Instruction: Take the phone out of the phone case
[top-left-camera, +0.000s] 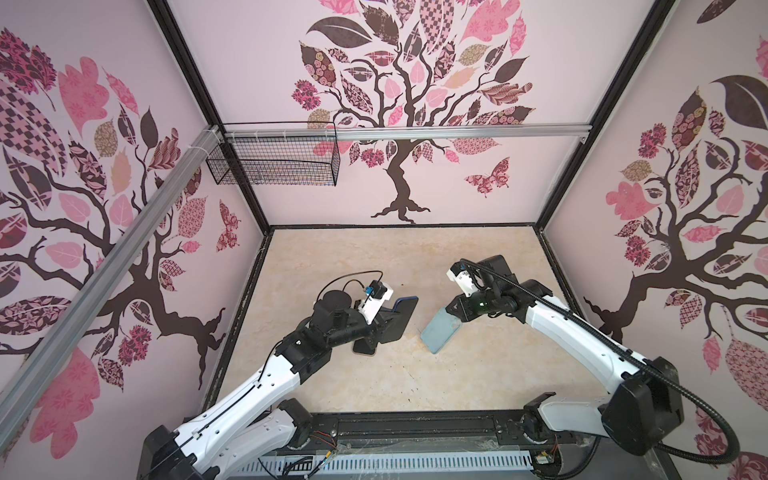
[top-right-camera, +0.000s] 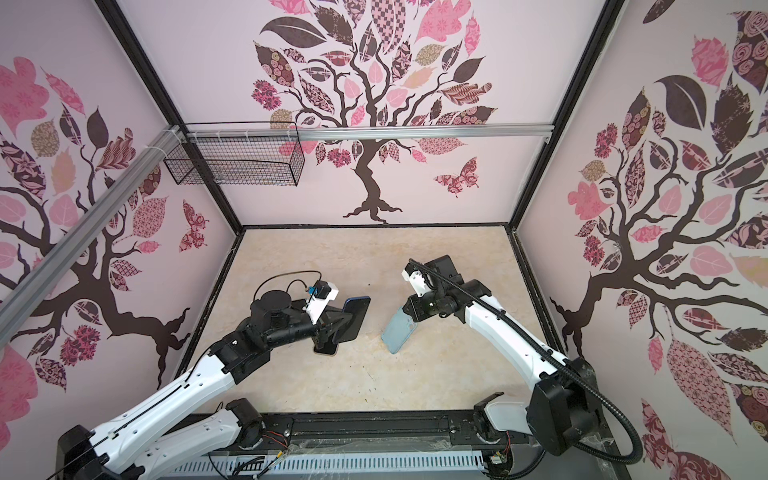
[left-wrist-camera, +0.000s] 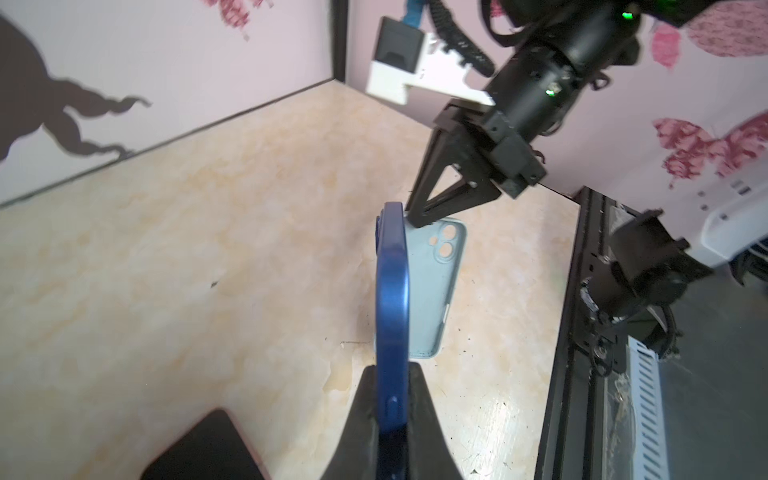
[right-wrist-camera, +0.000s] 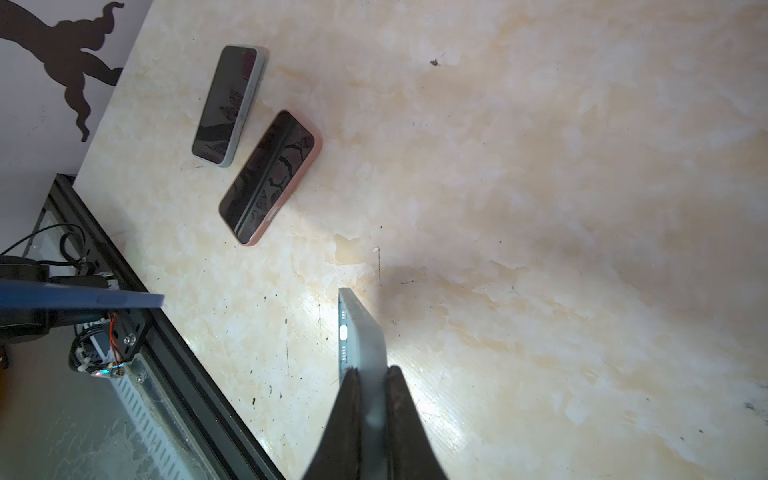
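The blue phone (left-wrist-camera: 391, 291) is out of its case and stands on edge above the surface (top-left-camera: 374, 266), pinched between the pressed-in jaws of the left gripper (left-wrist-camera: 392, 376). Just beside it, apart from it, the empty pale blue phone case (left-wrist-camera: 434, 291) hangs tilted, clamped at one end by the right gripper (right-wrist-camera: 372, 374). Below the left arm, two more cased phones lie flat side by side: a pink-cased phone (right-wrist-camera: 272, 176) and a grey-cased phone (right-wrist-camera: 230, 104).
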